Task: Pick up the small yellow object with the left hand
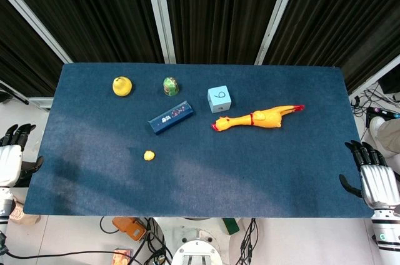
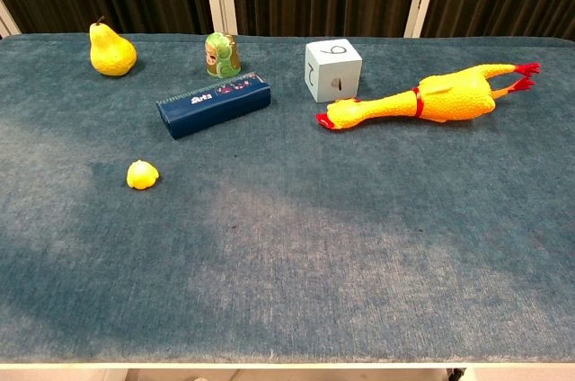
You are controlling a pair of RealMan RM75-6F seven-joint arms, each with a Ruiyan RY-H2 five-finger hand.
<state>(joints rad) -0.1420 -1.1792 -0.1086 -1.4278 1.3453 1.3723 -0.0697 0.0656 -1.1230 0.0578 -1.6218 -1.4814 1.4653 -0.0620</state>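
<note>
The small yellow object [image 1: 149, 155] [image 2: 143, 174] lies alone on the blue table cloth, left of centre and toward the front. My left hand [image 1: 12, 152] hangs off the table's left edge, well to the left of the object, fingers apart and holding nothing. Off the right edge, my right hand [image 1: 372, 174] is likewise open and empty. Neither hand shows in the chest view.
A yellow pear [image 1: 122, 85] [image 2: 111, 50], a green egg-shaped toy [image 1: 170, 85] [image 2: 222, 55], a dark blue box [image 1: 170, 117] [image 2: 214, 105], a light blue cube [image 1: 219, 98] [image 2: 332, 69] and a rubber chicken [image 1: 259, 118] [image 2: 431, 98] sit further back. Table cloth [image 1: 219, 177].
</note>
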